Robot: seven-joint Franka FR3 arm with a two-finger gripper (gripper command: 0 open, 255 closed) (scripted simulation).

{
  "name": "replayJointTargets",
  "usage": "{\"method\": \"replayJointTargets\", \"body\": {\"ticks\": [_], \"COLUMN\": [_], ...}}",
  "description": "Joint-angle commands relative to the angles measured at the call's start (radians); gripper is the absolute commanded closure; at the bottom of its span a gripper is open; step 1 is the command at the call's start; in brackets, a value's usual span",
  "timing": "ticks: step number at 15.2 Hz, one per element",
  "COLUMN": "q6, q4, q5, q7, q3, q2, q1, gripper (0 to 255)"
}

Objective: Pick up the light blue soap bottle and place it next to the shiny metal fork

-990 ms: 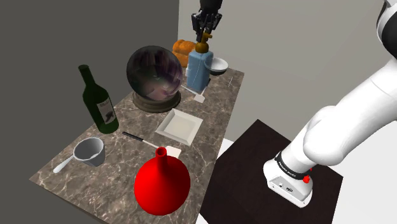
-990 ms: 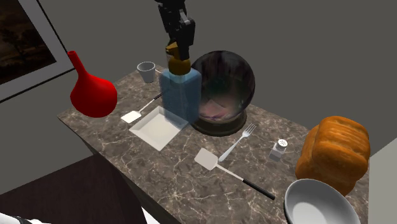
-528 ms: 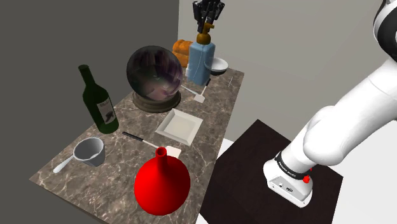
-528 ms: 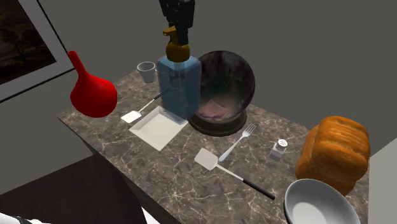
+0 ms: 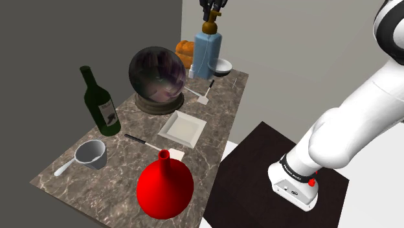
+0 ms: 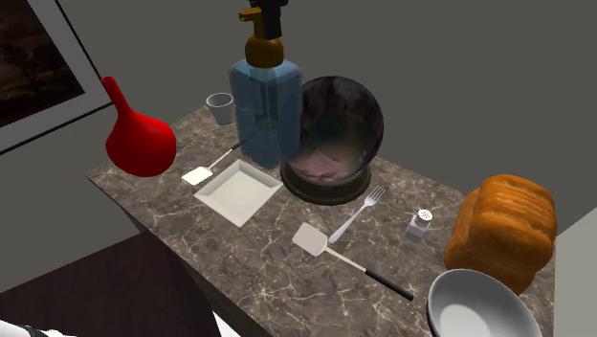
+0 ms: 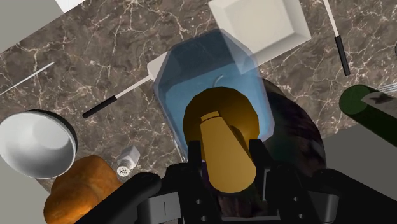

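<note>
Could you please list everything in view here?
Soap bottle: 1, light blue, held above table.
Fork: 1, silver, beside ball.
Glass ball: 1, dark, mid-table.
Spatulas: 2, white, by fork and by dish.
Dish: 1, white, table edge.
Vase: 1, red, table end.
Wine bottle: 1, green, near ball.
Cup: 1, grey, near vase.
Bread: 1, orange-brown, beside bowl.
Bowl: 1, white, table end.
Shaker: 1, pale, by bread.
Table: 1, brown marble.
Gripper: 1, black, shut on bottle's pump.
Arm: 1, white, on stand.
</note>
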Motion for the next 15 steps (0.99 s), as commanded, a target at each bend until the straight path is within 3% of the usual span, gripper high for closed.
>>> {"method": "replayJointTargets", "body": {"ticks": [1,12,15], "q6": [-0.033,-0.227,-0.166], "q4": [0.051,0.356,0.249], "q5": [-0.001,-0.007,-0.012], "q7": [0.003,0.007,0.074], "q3": [0.002,0.004,0.035], "q2": [0.018,0.13,0.084], "q1": [0.002,0.005,0.041], "gripper": [255,255,255]}}
